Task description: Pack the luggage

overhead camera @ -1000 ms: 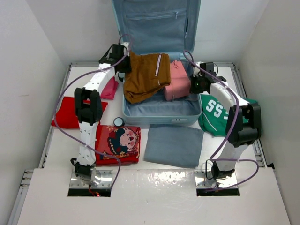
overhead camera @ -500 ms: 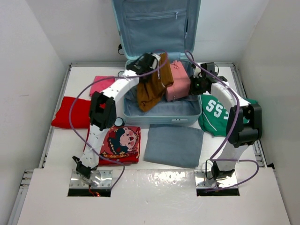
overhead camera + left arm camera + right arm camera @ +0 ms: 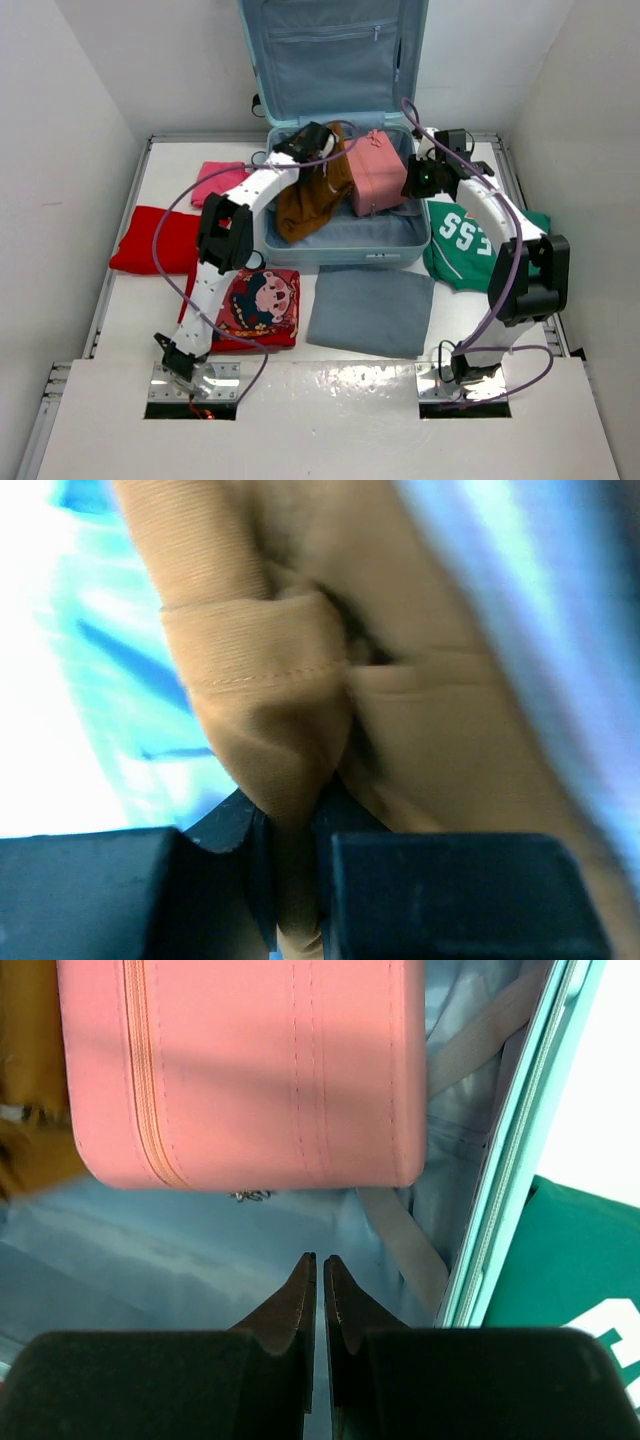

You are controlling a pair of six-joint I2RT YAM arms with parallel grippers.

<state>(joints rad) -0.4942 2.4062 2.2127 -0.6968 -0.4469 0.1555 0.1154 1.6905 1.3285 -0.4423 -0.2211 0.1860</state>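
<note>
The luggage (image 3: 345,250), a pale blue suitcase, lies open at the table's far middle with its lid standing against the back wall. A brown garment (image 3: 308,195) hangs into its left half, pinched by my left gripper (image 3: 318,140); in the left wrist view the brown garment (image 3: 290,730) runs through the middle of the frame and its fold sits between the black jaws (image 3: 296,880). A small pink case (image 3: 374,175) stands in the right half. My right gripper (image 3: 319,1265) is shut and empty, hovering over the lining just short of the pink case (image 3: 250,1070), near the suitcase's right wall (image 3: 510,1180).
On the table lie a grey folded cloth (image 3: 371,308), a red printed shirt (image 3: 255,302), a red folded garment (image 3: 150,240), a pink cloth (image 3: 218,180) and a green jersey (image 3: 462,240). A small black round object (image 3: 254,261) sits by the suitcase's front left corner.
My left arm swung right from the suitcase's left rim, carrying the brown garment over the case and lowering it into the left half. The right gripper shifted slightly.
</note>
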